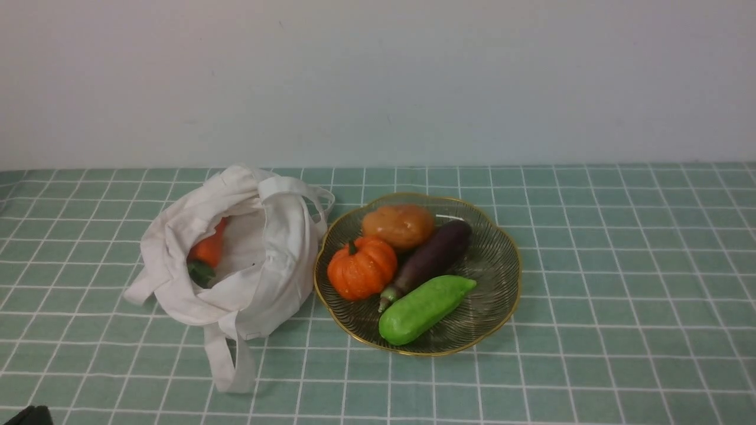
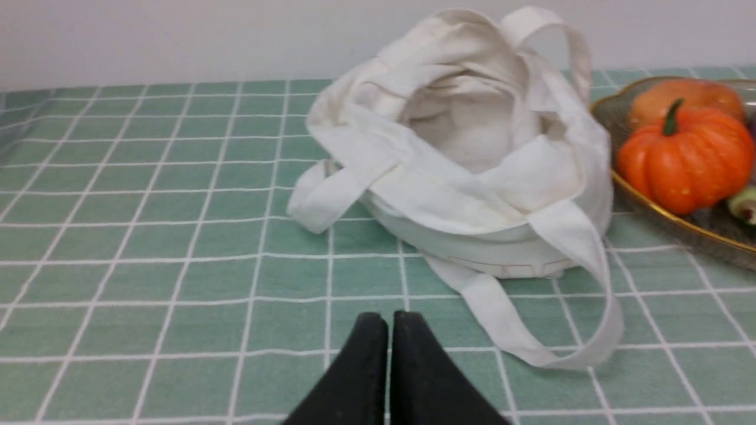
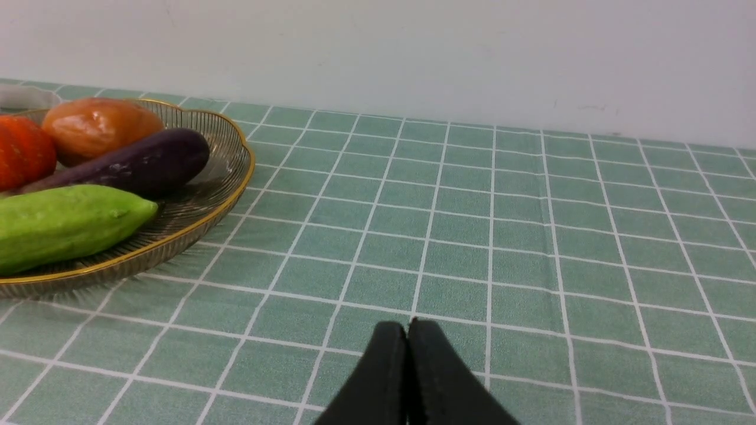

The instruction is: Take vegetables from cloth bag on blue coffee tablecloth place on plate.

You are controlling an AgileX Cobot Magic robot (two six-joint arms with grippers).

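Note:
The white cloth bag (image 1: 236, 260) lies open on the teal grid tablecloth (image 1: 620, 265), left of the plate. An orange carrot (image 1: 208, 248) with a green end shows inside it. The gold-rimmed glass plate (image 1: 502, 295) holds an orange pumpkin (image 1: 361, 267), a brown potato (image 1: 398, 225), a purple eggplant (image 1: 431, 255) and a green vegetable (image 1: 424, 308). My left gripper (image 2: 389, 321) is shut and empty, high over the cloth in front of the bag (image 2: 466, 147). My right gripper (image 3: 407, 327) is shut and empty, to the right of the plate (image 3: 224, 195).
A plain white wall (image 1: 378, 77) runs along the back of the table. The bag's long strap (image 1: 227, 360) trails toward the table's near edge. A dark bit of my left arm (image 1: 29, 416) shows at the front view's lower left corner.

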